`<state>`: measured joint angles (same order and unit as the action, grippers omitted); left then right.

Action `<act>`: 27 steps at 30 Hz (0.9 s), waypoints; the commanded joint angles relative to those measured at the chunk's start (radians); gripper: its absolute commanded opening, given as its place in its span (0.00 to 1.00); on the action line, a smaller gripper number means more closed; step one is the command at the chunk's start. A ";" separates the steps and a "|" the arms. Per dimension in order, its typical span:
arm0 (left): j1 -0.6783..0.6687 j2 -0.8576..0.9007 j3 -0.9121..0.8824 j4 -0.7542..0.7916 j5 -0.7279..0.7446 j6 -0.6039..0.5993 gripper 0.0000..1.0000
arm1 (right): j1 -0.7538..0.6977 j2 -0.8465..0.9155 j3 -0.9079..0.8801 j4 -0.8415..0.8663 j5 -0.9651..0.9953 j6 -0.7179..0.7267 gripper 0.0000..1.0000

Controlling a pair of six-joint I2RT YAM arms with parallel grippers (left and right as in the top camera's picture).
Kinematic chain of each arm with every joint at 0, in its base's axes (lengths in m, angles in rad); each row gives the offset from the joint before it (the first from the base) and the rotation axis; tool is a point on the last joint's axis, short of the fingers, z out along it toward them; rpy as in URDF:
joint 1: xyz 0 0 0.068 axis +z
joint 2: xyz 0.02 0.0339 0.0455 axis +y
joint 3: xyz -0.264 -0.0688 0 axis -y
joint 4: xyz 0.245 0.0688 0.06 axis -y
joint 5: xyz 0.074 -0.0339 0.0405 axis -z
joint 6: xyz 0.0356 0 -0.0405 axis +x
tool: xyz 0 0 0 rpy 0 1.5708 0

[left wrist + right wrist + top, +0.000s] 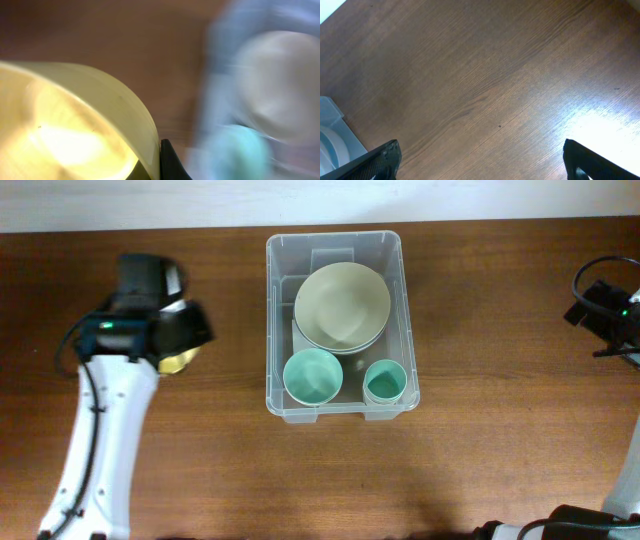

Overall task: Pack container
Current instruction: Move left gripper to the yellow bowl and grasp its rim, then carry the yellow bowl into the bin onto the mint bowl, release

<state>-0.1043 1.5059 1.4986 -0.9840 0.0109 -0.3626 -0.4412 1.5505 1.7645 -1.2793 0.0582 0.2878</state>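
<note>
The container (277, 330), a large clear plastic bin, stands at the table's middle. It holds stacked pale green bowls (342, 306) and two teal cups (312, 376) (385, 382). My left gripper (180, 348) is to the left of the bin and is shut on the rim of a yellow cup (182, 361). In the left wrist view the yellow cup (75, 125) fills the lower left, with one finger (170, 162) against its wall; the bin (260, 100) is blurred at right. My right gripper (480, 162) is open and empty over bare wood, far right (605, 315).
The wooden table (480, 460) stretches around the bin. A pale wall edge runs along the back (150, 205). A corner of the bin shows in the right wrist view (332, 135).
</note>
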 commanded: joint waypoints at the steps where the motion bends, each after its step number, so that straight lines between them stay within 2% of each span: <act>1: -0.177 0.003 0.083 -0.012 -0.054 -0.007 0.01 | -0.003 0.003 0.008 0.000 -0.002 0.005 0.99; 5: -0.356 0.052 0.114 0.016 -0.079 -0.007 0.01 | -0.003 0.003 0.008 0.000 -0.002 0.005 0.99; 10: -0.479 0.165 0.114 0.025 -0.050 -0.006 0.01 | -0.003 0.003 0.008 0.000 -0.002 0.005 0.99; 15: -0.534 0.276 0.114 0.023 0.003 -0.006 0.01 | -0.003 0.003 0.008 0.000 -0.002 0.005 0.99; 23: -0.544 0.379 0.114 -0.023 0.039 -0.006 0.03 | -0.003 0.003 0.008 0.000 -0.002 0.005 0.99; 24: -0.544 0.382 0.114 -0.030 0.039 -0.006 0.05 | -0.003 0.003 0.008 0.000 -0.002 0.005 0.99; 25: -0.544 0.382 0.114 -0.034 0.039 -0.006 0.17 | -0.003 0.003 0.008 0.000 -0.002 0.005 0.99; 27: -0.543 0.381 0.114 -0.039 0.039 -0.006 0.50 | -0.003 0.003 0.008 0.000 -0.002 0.005 0.99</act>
<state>-0.6460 1.8877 1.6066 -1.0149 0.0345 -0.3656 -0.4412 1.5505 1.7645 -1.2793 0.0582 0.2878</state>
